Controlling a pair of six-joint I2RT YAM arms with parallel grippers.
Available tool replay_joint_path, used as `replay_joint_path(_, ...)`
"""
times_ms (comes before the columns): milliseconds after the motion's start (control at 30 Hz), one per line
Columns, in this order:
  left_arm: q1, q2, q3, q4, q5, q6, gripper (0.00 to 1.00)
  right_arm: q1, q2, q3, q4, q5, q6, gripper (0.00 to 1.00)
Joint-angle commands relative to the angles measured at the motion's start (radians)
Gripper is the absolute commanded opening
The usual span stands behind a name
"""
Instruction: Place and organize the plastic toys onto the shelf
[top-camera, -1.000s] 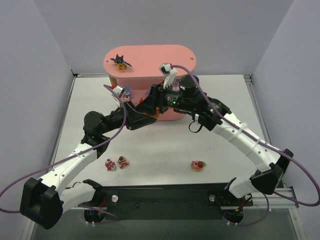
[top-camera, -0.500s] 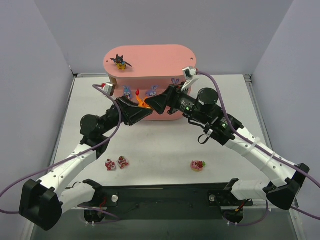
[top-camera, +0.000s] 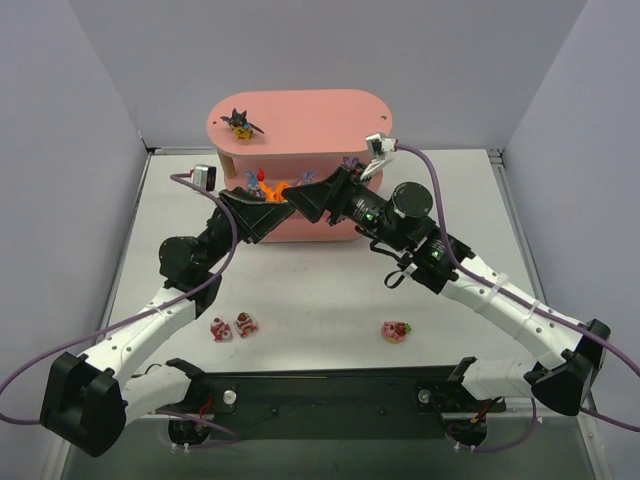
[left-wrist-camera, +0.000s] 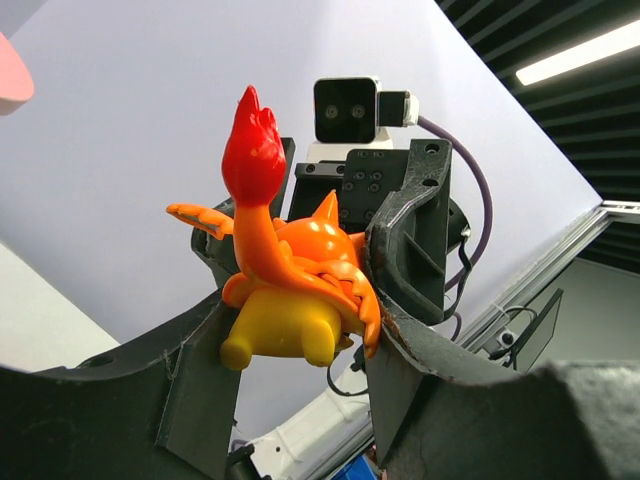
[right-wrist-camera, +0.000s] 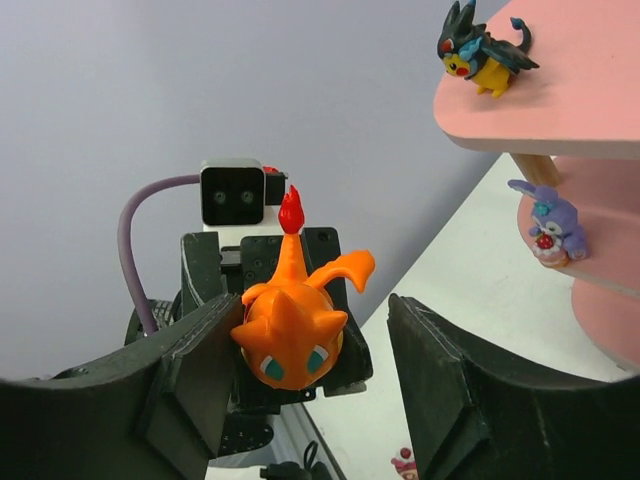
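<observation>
Three red-and-white figurines (top-camera: 246, 324) lie on the table (top-camera: 330, 290) near the arm bases, two at left and one at right. Beyond them, the left gripper (top-camera: 272, 200) is clamped on the orange figurine (left-wrist-camera: 290, 270), which faces the gap between the widely spread fingers of the right gripper (right-wrist-camera: 312, 330). Behind stands the pink shelf (top-camera: 310, 120), with a bat-like figurine (top-camera: 241, 123) on its top board and a purple bunny (right-wrist-camera: 545, 228) on the tier below.

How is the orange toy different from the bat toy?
The orange toy is orange with a red flame tail; the bat toy is black and yellow. The orange toy is held in the left gripper; the bat toy stands on top of the shelf. Both are tiny.
</observation>
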Motion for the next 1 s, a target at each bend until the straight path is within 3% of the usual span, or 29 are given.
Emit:
replay_joint_path(0,-0.009,0.005,0.011,0.114,-0.057,-0.017,0.0,0.029,0.039,0.022,0.098,0.01,0.016,0.57)
replay_joint_path(200,-0.009,-0.004,0.003,0.096,-0.052,-0.009,0.0,0.038,0.067,0.065,0.063,0.007,-0.004,0.25)
replay_joint_path(233,-0.009,-0.006,0.0,0.091,-0.051,-0.011,0.0,0.038,0.065,0.071,0.039,0.013,-0.008,0.14)
replay_joint_path(300,-0.009,-0.006,-0.006,0.09,-0.045,-0.016,0.0,0.038,0.062,0.091,0.014,0.016,-0.023,0.06)
replay_joint_path(333,-0.009,-0.007,-0.012,0.085,-0.043,-0.017,0.09,0.038,0.061,0.101,-0.015,0.022,-0.033,0.0)
replay_joint_path(433,-0.009,-0.016,-0.024,0.058,-0.042,-0.014,0.37,0.038,0.062,0.153,-0.101,0.044,-0.068,0.0)
replay_joint_path(500,-0.009,-0.024,-0.03,0.044,-0.037,-0.012,0.67,0.037,0.062,0.174,-0.133,0.063,-0.083,0.0)
replay_joint_path(567,-0.004,-0.03,-0.03,0.019,-0.034,-0.006,0.83,0.037,0.065,0.213,-0.192,0.094,-0.113,0.0)
replay_joint_path(600,-0.004,-0.036,-0.026,0.007,-0.033,0.003,0.97,0.037,0.067,0.225,-0.211,0.105,-0.122,0.0)
replay_joint_path(833,0.023,-0.082,-0.001,-0.18,-0.009,0.069,0.97,0.023,0.11,0.38,-0.443,0.24,-0.261,0.0)
replay_joint_path(967,0.046,-0.127,0.005,-0.425,-0.011,0.138,0.97,-0.026,0.146,0.484,-0.558,0.298,-0.341,0.0)
